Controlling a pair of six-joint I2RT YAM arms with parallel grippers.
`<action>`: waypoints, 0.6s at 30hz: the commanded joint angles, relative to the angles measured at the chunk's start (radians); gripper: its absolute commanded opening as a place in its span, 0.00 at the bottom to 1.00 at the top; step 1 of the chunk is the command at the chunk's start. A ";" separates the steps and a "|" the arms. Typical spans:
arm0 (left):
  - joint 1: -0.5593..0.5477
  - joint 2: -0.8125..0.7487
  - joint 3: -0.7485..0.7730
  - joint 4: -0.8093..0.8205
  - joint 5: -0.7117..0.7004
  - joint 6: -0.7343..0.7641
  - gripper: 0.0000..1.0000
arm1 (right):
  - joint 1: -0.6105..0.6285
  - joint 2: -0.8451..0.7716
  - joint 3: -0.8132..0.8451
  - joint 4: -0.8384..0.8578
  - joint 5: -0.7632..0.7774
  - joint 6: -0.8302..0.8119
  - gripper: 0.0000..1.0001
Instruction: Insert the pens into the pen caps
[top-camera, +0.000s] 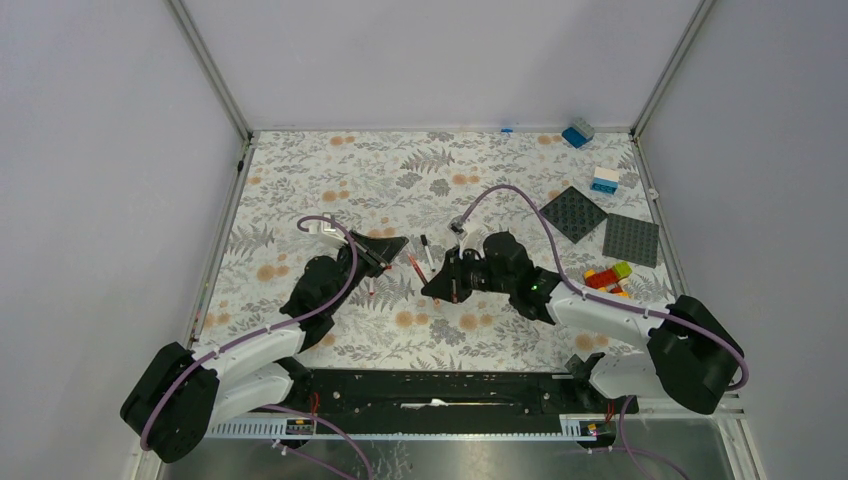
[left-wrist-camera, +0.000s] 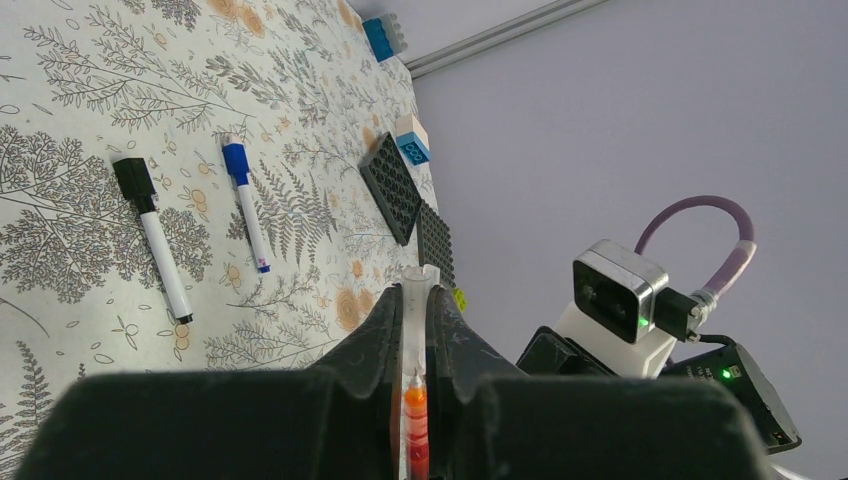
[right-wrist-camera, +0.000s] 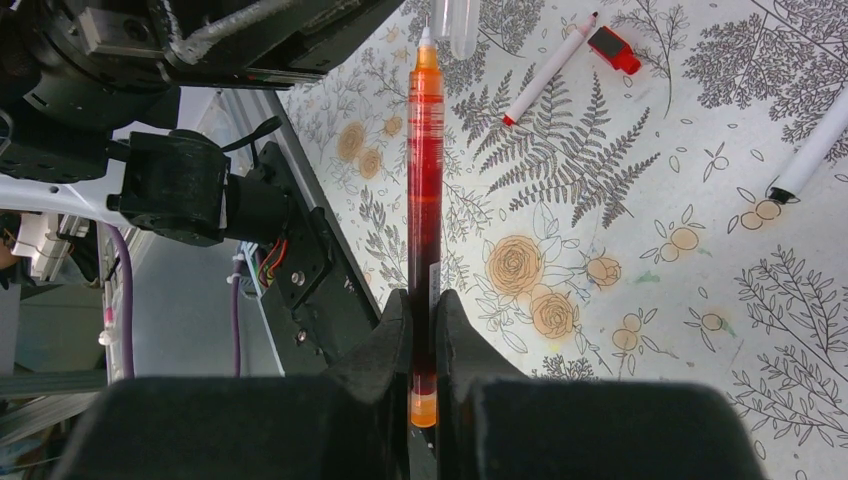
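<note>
My right gripper (right-wrist-camera: 425, 300) is shut on a red pen (right-wrist-camera: 425, 200) that points away from it. The pen's bare tip reaches the mouth of a clear tube cap (left-wrist-camera: 420, 285), which my left gripper (left-wrist-camera: 418, 295) is shut on. The pen's orange tip (left-wrist-camera: 415, 420) shows between the left fingers, just under the cap. In the top view both grippers (top-camera: 400, 247) (top-camera: 437, 285) meet mid-table with the red pen (top-camera: 416, 267) between them. A black-capped pen (left-wrist-camera: 155, 235) and a blue-capped pen (left-wrist-camera: 245, 200) lie on the mat. A white pen with a bare red tip (right-wrist-camera: 545, 72) lies beside a loose red cap (right-wrist-camera: 613, 50).
Two dark baseplates (top-camera: 575, 213) (top-camera: 631, 240), a white-and-blue brick (top-camera: 605, 180), a blue brick (top-camera: 577, 132) and a heap of coloured bricks (top-camera: 610, 278) are at the right and back right. Frame rails run along the mat's edges.
</note>
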 joint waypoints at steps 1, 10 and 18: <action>0.004 -0.013 -0.014 0.068 -0.004 0.003 0.00 | 0.011 0.029 0.057 0.014 0.029 -0.017 0.00; 0.004 -0.031 -0.012 0.046 -0.011 0.015 0.00 | 0.011 0.035 0.086 -0.011 0.063 -0.024 0.00; 0.004 -0.045 -0.008 0.029 -0.035 0.028 0.00 | 0.011 0.008 0.090 -0.045 0.056 -0.025 0.00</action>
